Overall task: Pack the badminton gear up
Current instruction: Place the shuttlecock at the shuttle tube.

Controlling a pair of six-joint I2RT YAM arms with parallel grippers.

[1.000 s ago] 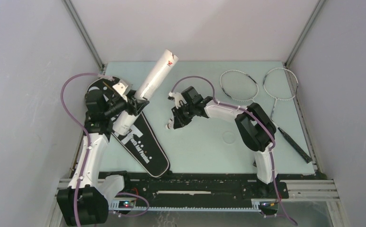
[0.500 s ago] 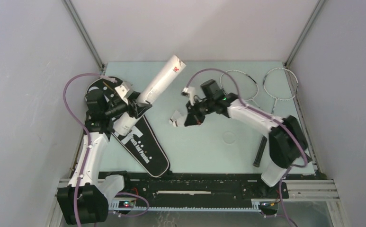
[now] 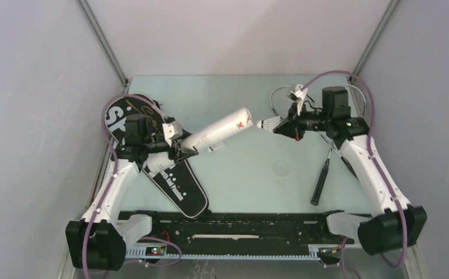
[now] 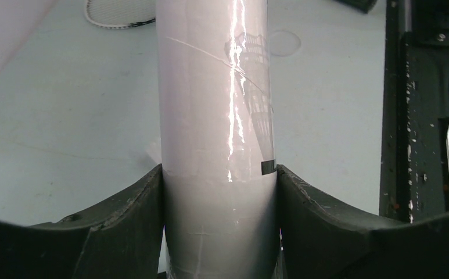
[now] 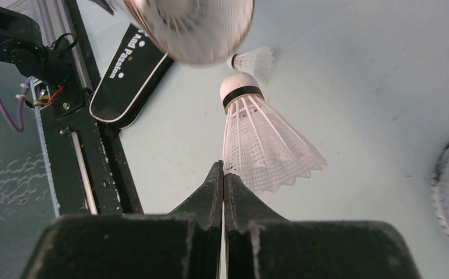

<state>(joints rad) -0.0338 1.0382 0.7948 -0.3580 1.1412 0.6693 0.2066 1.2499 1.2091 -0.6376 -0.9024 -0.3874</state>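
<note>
My left gripper [image 3: 178, 145] is shut on the long white tube [image 3: 219, 131], which lies almost level above the table with its open mouth [image 5: 193, 29] pointing right. In the left wrist view the tube [image 4: 213, 116] fills the gap between the fingers [image 4: 123, 215]. Just off that mouth, my right gripper [image 3: 283, 127] is shut on the skirt edge of a white shuttlecock [image 5: 262, 148], cork toward the tube. A second shuttlecock [image 5: 255, 60] lies on the table below. The black bag [image 3: 175, 186] lies under the left arm. Racquet heads [image 3: 275, 102] sit at the back right, partly hidden by the right arm.
A black racquet handle [image 3: 320, 181] lies on the table beside the right arm. A round clear disc [image 3: 280, 168] rests mid-table. Grey walls close the table in at both sides and the back, and a black rail [image 3: 233, 224] runs along the near edge.
The left arm has swung the tube's mouth round from the back right toward the right. The right gripper shut on a shuttlecock at mid-table and carried it up and right to the tube's mouth.
</note>
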